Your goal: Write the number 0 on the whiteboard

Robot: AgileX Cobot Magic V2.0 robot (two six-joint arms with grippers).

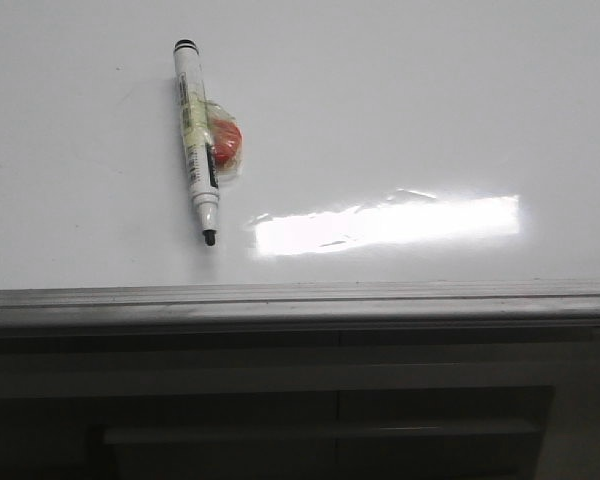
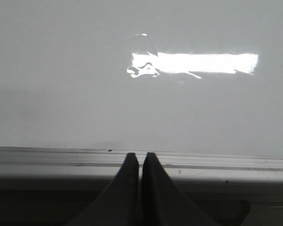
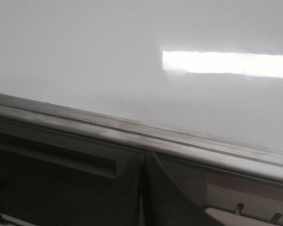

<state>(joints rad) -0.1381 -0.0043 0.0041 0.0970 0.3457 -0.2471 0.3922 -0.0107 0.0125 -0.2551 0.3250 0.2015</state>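
Note:
The whiteboard (image 1: 400, 110) is glossy white with a grey metal rim (image 1: 300, 300) along its near edge. A white marker (image 1: 196, 135) lies on it at the left, its black tip pointing toward the rim, with a red lump taped to its side (image 1: 226, 140). No number 0 shows on the board. My left gripper (image 2: 141, 155) is shut and empty, its tips over the rim (image 2: 217, 162). My right gripper (image 3: 144, 157) is shut and empty, below the rim (image 3: 132, 134), in front of the cabinet. Neither gripper shows in the front view.
A bright rectangular light glare (image 1: 390, 222) lies on the board near the rim; it shows too in the left wrist view (image 2: 198, 62) and the right wrist view (image 3: 226, 62). Below the rim is a grey panelled cabinet front (image 1: 320, 410).

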